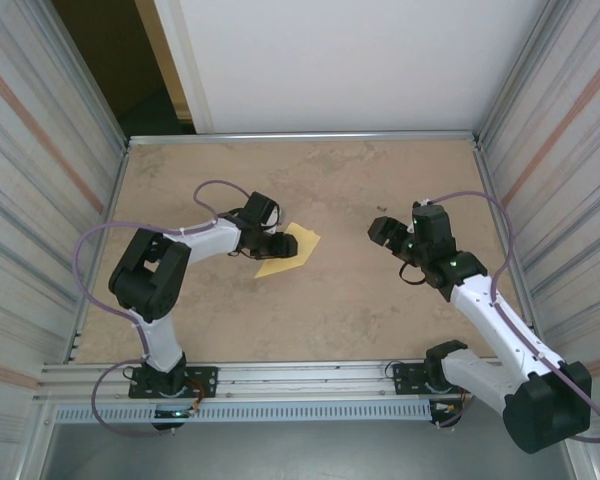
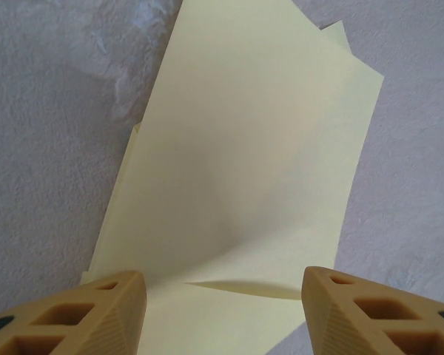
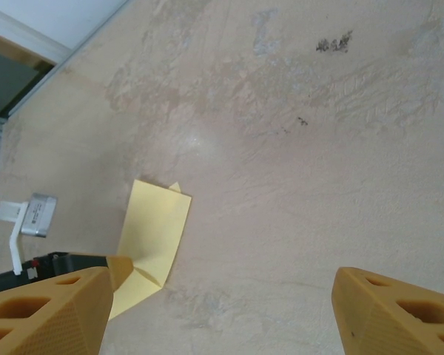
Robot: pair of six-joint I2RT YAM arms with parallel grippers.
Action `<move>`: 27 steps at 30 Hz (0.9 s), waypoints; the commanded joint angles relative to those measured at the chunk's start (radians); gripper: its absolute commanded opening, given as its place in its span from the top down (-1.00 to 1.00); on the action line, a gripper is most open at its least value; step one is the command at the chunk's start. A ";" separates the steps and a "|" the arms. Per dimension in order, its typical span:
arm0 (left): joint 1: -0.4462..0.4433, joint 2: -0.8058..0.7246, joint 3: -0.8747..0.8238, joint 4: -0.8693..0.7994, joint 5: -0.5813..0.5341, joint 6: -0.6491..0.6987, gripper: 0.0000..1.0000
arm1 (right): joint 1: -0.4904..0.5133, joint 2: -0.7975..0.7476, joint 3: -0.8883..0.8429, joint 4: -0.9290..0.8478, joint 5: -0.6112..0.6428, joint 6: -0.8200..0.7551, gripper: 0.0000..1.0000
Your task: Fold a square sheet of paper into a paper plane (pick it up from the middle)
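Observation:
The pale-yellow sheet of paper (image 1: 292,250) lies on the table left of centre. It is folded into a pointed shape with a doubled layer and a raised crease. My left gripper (image 1: 278,243) is down over its near end. In the left wrist view the paper (image 2: 244,170) runs away from the left gripper (image 2: 224,314), whose tan fingers (image 2: 115,314) stand apart on either side of it, open. My right gripper (image 1: 381,230) hovers open to the right, well apart from the paper (image 3: 154,229), with bare table between its fingers (image 3: 44,314).
The tan table (image 1: 330,310) is walled by metal panels on the left (image 1: 40,200) and right (image 1: 570,150), with a rail along the front edge (image 1: 310,375). Dark smudges (image 3: 333,44) mark the surface far from the paper.

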 commanded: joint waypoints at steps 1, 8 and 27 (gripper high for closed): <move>0.003 0.013 -0.022 0.024 0.008 -0.030 -0.16 | 0.000 0.036 -0.023 0.044 -0.062 0.064 -0.53; 0.002 0.017 -0.110 0.089 0.071 -0.226 0.11 | 0.121 0.151 -0.055 0.176 -0.120 0.258 -0.49; -0.032 -0.006 -0.197 0.130 0.096 -0.409 0.44 | 0.365 0.618 0.055 0.386 -0.086 0.525 -0.02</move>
